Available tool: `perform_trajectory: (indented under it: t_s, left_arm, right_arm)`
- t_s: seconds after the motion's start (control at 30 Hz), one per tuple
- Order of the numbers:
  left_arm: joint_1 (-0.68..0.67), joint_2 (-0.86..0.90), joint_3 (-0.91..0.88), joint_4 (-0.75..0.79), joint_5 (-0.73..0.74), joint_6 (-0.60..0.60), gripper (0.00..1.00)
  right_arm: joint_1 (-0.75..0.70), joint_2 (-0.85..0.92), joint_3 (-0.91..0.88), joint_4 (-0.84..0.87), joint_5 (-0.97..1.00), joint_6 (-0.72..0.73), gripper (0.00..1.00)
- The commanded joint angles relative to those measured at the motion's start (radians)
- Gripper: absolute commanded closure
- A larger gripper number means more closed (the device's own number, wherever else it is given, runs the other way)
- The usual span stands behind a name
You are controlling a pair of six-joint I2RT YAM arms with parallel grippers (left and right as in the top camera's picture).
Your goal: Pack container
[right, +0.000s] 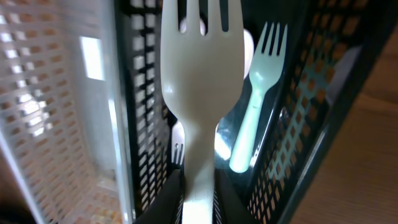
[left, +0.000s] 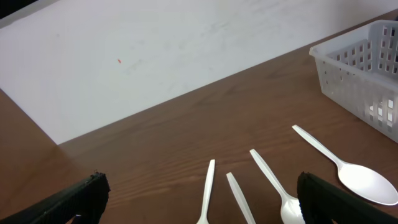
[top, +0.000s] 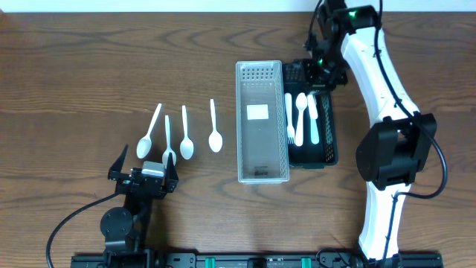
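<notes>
White fork (right: 189, 93), handle pinched in my closed right gripper (right: 198, 196), poised over the black basket (right: 320, 106): narrow hold may let it swivel, landing outside; left gripper (top: 146, 160) gapes, empty.

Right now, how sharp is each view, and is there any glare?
Overhead: even light, spoons sharp. Left wrist: spoons crisp, its fingers dark and blurred. Right wrist: the held fork is close and soft; glare on the black basket floor.
</notes>
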Motion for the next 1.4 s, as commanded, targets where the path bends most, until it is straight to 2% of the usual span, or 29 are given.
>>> perform_trajectory:
  t_s: [0.0,0.07,0.2,0.3,0.47,0.6,0.73,0.83,0.93,1.1,1.37]
  left_arm:
    - [0.006,-0.005,-0.017,-0.033,0.015,-0.009,0.02]
    - [0.006,-0.005,-0.017,-0.033,0.015,-0.009,0.02]
    - [0.006,-0.005,-0.017,-0.033,0.015,-0.009,0.02]
    - [0.006,-0.005,-0.017,-0.033,0.015,-0.009,0.02]
    - [0.006,-0.005,-0.017,-0.033,0.015,-0.009,0.02]
    - [0.006,-0.005,-0.017,-0.033,0.015,-0.009,0.02]
    - [0.006,-0.005,-0.017,-0.033,0.015,-0.009,0.02]
    - [0.006,-0.005,-0.017,-0.033,0.015,-0.009,0.02]
    - [0.006,-0.005,-0.017,-0.033,0.015,-0.009,0.02]
    - [0.006,-0.005,-0.017,-0.033,0.015,-0.009,0.02]
    - [0.006,-0.005,-0.017,-0.033,0.015,-0.009,0.02]
  right_arm:
    - [0.002,-0.006,-0.052,0.018,0.013,0.022,0.85]
    - [0.004,-0.006,-0.076,0.028,0.014,0.021,0.74]
    - [0.005,-0.006,-0.086,0.031,0.014,0.018,0.35]
    - [0.003,-0.007,-0.084,0.037,0.014,0.018,0.18]
    - [-0.041,-0.007,-0.036,0.021,0.014,-0.015,0.01]
    - [-0.123,-0.009,0.092,-0.040,0.013,-0.082,0.01]
    - [-0.237,-0.009,0.257,-0.131,0.017,-0.223,0.01]
    - [-0.320,-0.009,0.330,-0.179,0.075,-0.277,0.01]
    - [-0.401,-0.008,0.330,-0.187,0.151,-0.278,0.01]
    - [-0.521,-0.008,0.253,-0.139,0.155,-0.280,0.01]
    - [-0.630,-0.008,0.164,-0.028,0.152,-0.222,0.01]
